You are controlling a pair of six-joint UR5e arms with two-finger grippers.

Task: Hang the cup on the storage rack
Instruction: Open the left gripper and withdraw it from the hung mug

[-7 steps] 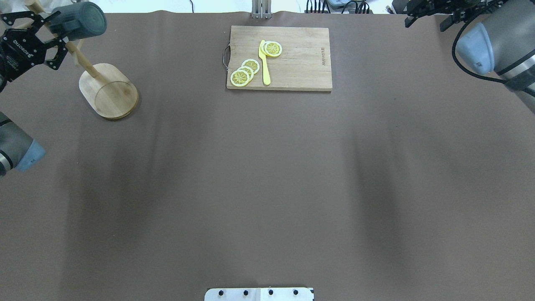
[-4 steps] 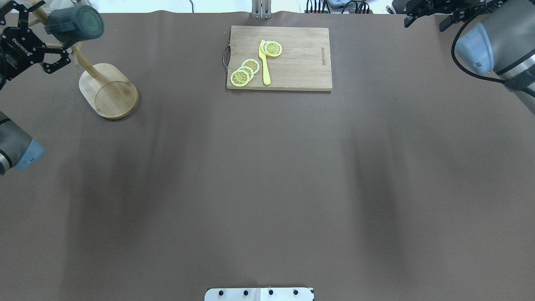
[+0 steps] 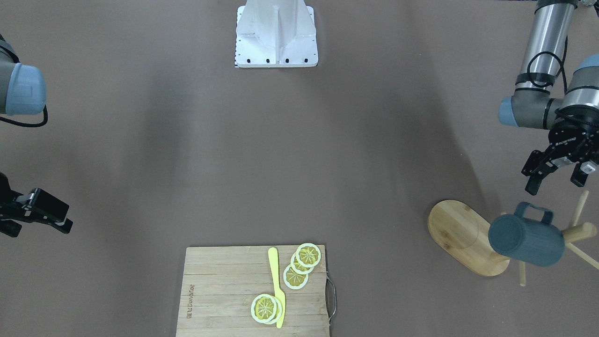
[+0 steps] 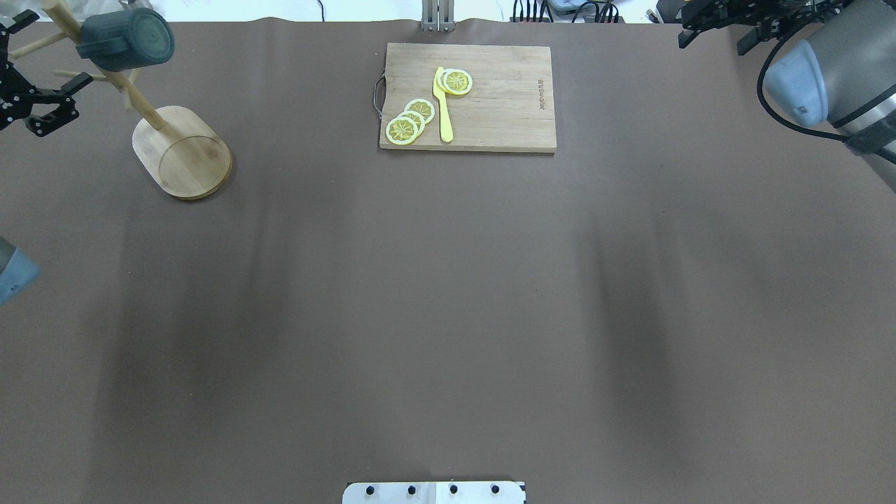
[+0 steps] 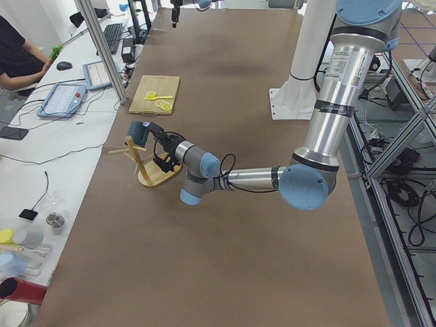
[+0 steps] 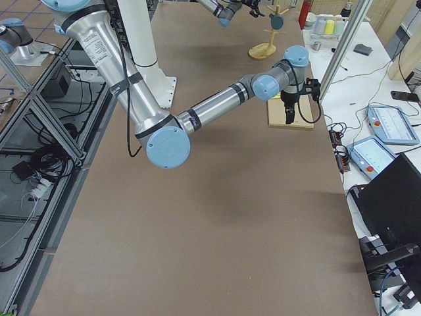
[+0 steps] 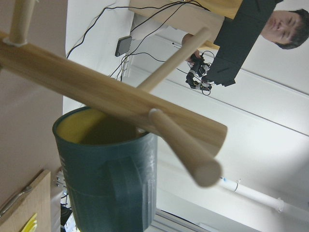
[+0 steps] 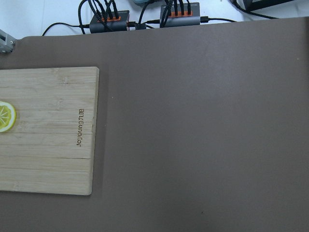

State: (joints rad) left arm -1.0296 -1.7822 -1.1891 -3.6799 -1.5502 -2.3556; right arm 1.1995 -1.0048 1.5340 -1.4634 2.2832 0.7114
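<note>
The dark slate-blue cup [image 4: 126, 38] hangs with its mouth over an upper peg of the wooden storage rack [image 4: 183, 150] at the table's far left. It also shows in the front view [image 3: 526, 241] and, with its yellowish inside, in the left wrist view [image 7: 108, 183], under the rack's post [image 7: 111, 96]. My left gripper [image 4: 61, 105] is open and empty, apart from the cup, on the near-left side of the rack [image 3: 461, 234]; the front view shows the gripper [image 3: 557, 180] too. My right gripper [image 4: 714, 38] is open and empty at the far right corner.
A rectangular bamboo cutting board [image 4: 504, 105] with lemon slices [image 4: 409, 120] and a yellow knife [image 4: 442, 105] lies at the far middle. Its corner shows in the right wrist view [image 8: 46, 130]. Cables and power strips [image 8: 145, 17] lie past the far edge.
My left gripper has let go of the cup and drawn back to the left, away from the rack. The cup stays hanging on the peg. The right arm has not moved.
</note>
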